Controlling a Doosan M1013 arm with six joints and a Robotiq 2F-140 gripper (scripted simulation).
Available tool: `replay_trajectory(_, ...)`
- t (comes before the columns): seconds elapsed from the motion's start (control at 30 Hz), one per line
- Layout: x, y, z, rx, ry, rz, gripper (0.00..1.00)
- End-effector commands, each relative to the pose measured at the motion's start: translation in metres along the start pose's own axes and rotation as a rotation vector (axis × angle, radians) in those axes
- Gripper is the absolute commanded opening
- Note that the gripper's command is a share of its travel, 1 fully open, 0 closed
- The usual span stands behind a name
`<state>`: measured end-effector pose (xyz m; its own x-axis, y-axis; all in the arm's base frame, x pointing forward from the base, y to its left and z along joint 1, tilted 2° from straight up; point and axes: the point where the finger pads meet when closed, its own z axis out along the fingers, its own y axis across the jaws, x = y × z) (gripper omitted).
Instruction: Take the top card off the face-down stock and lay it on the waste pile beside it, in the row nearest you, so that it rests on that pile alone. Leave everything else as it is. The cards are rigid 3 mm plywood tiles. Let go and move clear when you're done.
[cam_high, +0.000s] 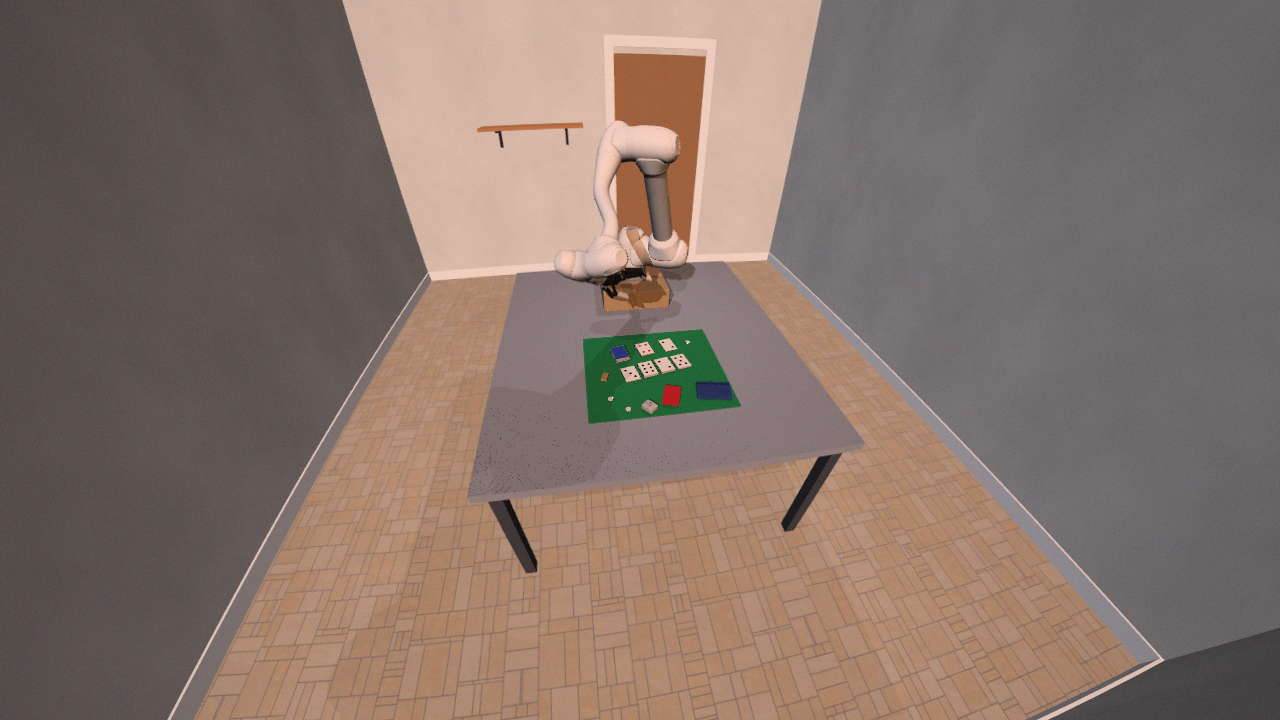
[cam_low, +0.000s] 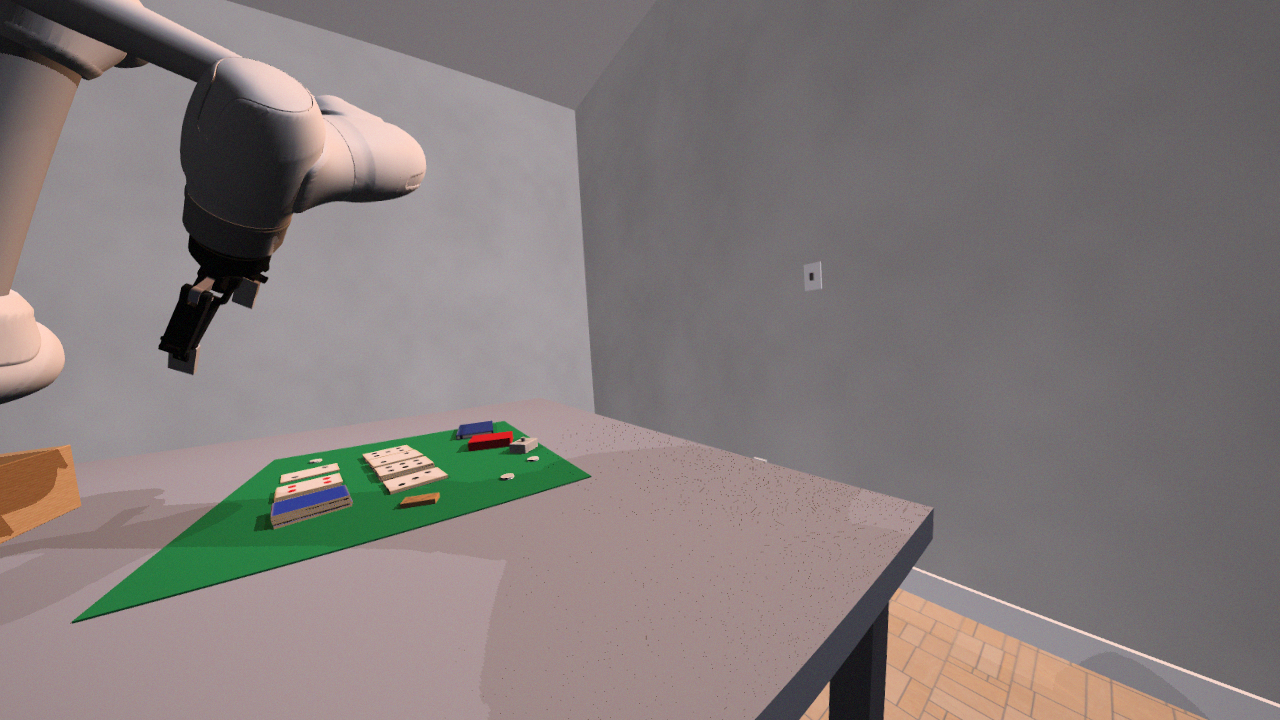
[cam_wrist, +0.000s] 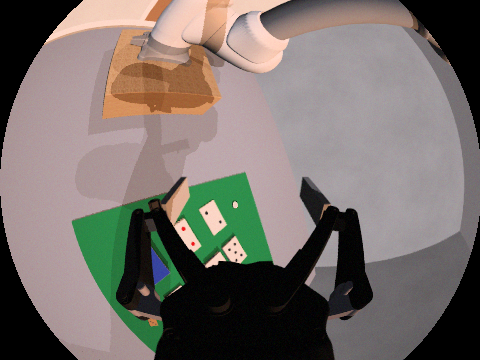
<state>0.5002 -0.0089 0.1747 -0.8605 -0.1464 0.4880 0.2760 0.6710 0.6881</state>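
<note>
The face-down stock is a short stack with a blue back (cam_high: 619, 351) at the left end of the mat's row nearest the arm's base. It also shows in the side view (cam_low: 310, 505) and, partly hidden by a finger, in the wrist view (cam_wrist: 159, 267). The waste pile (cam_high: 644, 348) lies right beside it, face up with red pips (cam_low: 308, 487) (cam_wrist: 187, 235). My gripper (cam_low: 187, 331) (cam_high: 615, 288) is open and empty. It hangs high above the table, near the arm's base and short of the mat's near edge (cam_wrist: 243, 196).
Another face-up card (cam_high: 667, 344) ends that row. A second row of several face-up cards (cam_high: 656, 366) lies farther from the arm's base. A red box (cam_high: 672, 394), a blue box (cam_high: 713, 390), a small white box (cam_high: 649, 406), a wooden block (cam_high: 605, 375) and chips sit on the green mat (cam_high: 657, 376). The wooden base mount (cam_high: 637, 293) stands behind.
</note>
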Motion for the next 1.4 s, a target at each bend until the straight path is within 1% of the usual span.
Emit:
replay_trajectory(0.0, 0.000, 0.000, 0.000, 0.000, 0.000, 0.000, 1.00)
replay_trajectory(0.53, 0.000, 0.000, 0.000, 0.000, 0.000, 0.000, 1.00)
replay_trajectory(0.6, -0.002, -0.003, 0.002, 0.013, -0.005, 0.000, 1.00)
replay_trajectory(0.63, -0.006, -0.009, 0.005, 0.041, -0.016, 0.001, 1.00)
replay_trajectory(0.67, -0.014, -0.020, 0.009, 0.088, -0.035, 0.000, 1.00)
replay_trajectory(0.7, -0.024, -0.035, 0.015, 0.154, -0.061, -0.003, 1.00)
replay_trajectory(0.73, -0.037, -0.054, 0.019, 0.237, -0.095, -0.012, 1.00)
replay_trajectory(0.77, -0.037, -0.054, 0.019, 0.237, -0.095, -0.012, 1.00)
replay_trajectory(0.8, -0.053, -0.075, 0.021, 0.334, -0.135, -0.028, 1.00)
replay_trajectory(0.87, -0.053, -0.075, 0.021, 0.334, -0.135, -0.028, 1.00)
replay_trajectory(0.9, -0.070, -0.095, 0.020, 0.438, -0.180, -0.055, 1.00)
replay_trajectory(0.93, -0.070, -0.095, 0.020, 0.438, -0.180, -0.055, 1.00)
replay_trajectory(0.97, -0.088, -0.114, 0.015, 0.542, -0.226, -0.090, 1.00)
replay_trajectory(1.1, -0.088, -0.114, 0.015, 0.542, -0.226, -0.090, 1.00)
replay_trajectory(1.17, -0.124, -0.137, -0.001, 0.729, -0.315, -0.180, 1.00)
replay_trajectory(1.23, -0.124, -0.137, -0.001, 0.729, -0.315, -0.180, 1.00)
replay_trajectory(1.27, -0.139, -0.142, -0.009, 0.802, -0.352, -0.226, 1.00)
replay_trajectory(1.3, -0.139, -0.142, -0.009, 0.802, -0.352, -0.226, 1.00)
replay_trajectory(1.33, -0.152, -0.144, -0.016, 0.857, -0.382, -0.265, 1.00)
replay_trajectory(1.37, -0.152, -0.144, -0.016, 0.857, -0.382, -0.265, 1.00)
